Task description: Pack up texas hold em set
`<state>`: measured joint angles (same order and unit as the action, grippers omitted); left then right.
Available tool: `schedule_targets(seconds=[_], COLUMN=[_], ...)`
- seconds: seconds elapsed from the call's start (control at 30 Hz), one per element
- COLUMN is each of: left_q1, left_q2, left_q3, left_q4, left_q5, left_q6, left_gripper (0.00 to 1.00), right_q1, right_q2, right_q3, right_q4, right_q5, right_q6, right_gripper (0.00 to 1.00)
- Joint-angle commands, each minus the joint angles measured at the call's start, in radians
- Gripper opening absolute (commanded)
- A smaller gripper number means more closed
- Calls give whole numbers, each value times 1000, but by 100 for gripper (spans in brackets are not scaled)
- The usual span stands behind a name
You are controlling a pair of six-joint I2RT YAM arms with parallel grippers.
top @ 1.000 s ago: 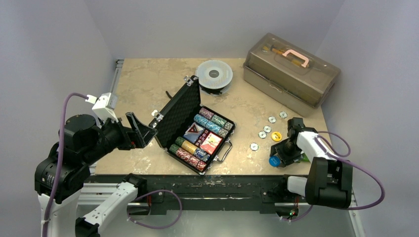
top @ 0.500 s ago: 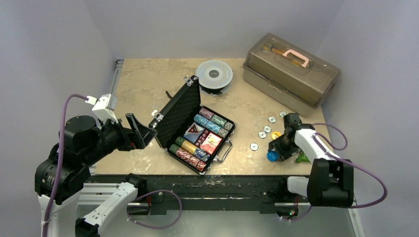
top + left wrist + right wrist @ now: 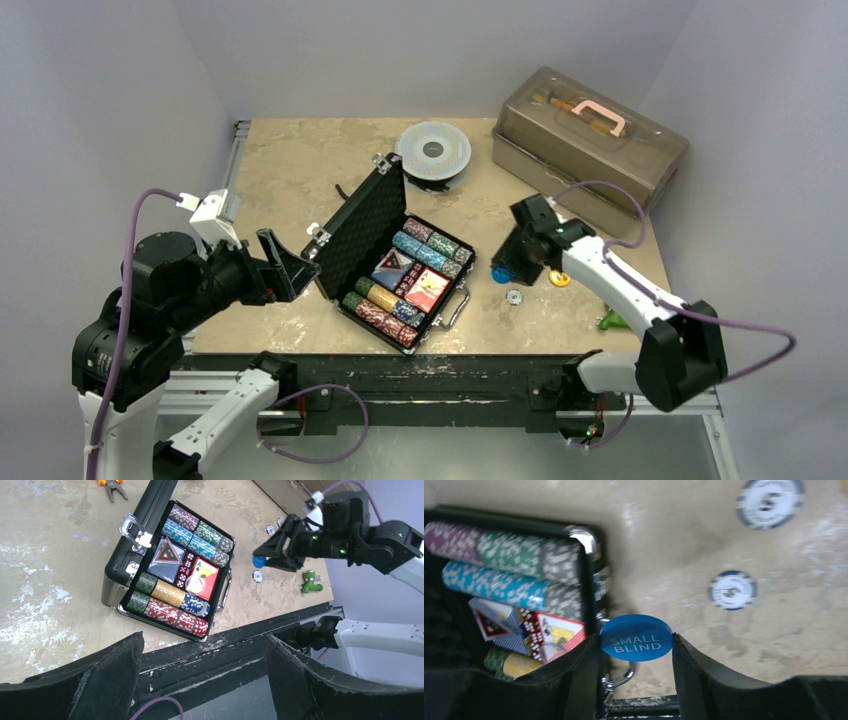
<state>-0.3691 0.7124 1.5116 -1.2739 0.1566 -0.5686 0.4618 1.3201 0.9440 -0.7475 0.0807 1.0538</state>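
Note:
The black briefcase [image 3: 365, 225] lies open mid-table, its lid standing up on the left. Inside are rows of multicoloured chips [image 3: 432, 245] and card decks [image 3: 412, 280]. My right gripper [image 3: 503, 268] is shut on the blue "SMALL BLIND" disc [image 3: 636, 637] and holds it above the table just right of the case's rim [image 3: 591, 575] and handle. The yellow disc [image 3: 559, 278] and a loose white chip [image 3: 514, 296] lie on the table to the right. My left gripper [image 3: 290, 262] is open and empty, left of the case [image 3: 112, 575].
A translucent brown toolbox [image 3: 590, 150] with a pink handle stands at the back right. A round grey spool [image 3: 433, 150] sits behind the case. A small green object [image 3: 612, 320] lies near the front right edge. More white chips [image 3: 732, 590] lie on the table.
My right gripper has lifted the blue disc from the front right of the table and carried it left and back toward the case. The left arm has not moved.

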Motion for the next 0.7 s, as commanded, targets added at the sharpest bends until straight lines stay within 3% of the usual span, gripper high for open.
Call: schedule_targets(seconds=[0.0, 0.13, 0.27, 0.67], left_q1=[-6, -7, -6, -7], left_q2=[19, 20, 16, 10], left_q3=[17, 23, 28, 48], left_q4=[27, 21, 9, -29], left_q5=[33, 37, 34, 6], left_q6=[-4, 4, 8, 35], left_gripper=[85, 85, 85, 86], right_q1=[177, 304, 345, 391], right_q2=[170, 350, 459, 557], right_q3=[201, 389, 479, 521], right_q4=[66, 33, 27, -28], right_q5=[-2, 4, -13, 51], right_q6=[51, 3, -25, -157], right_gripper=[25, 24, 24, 24])
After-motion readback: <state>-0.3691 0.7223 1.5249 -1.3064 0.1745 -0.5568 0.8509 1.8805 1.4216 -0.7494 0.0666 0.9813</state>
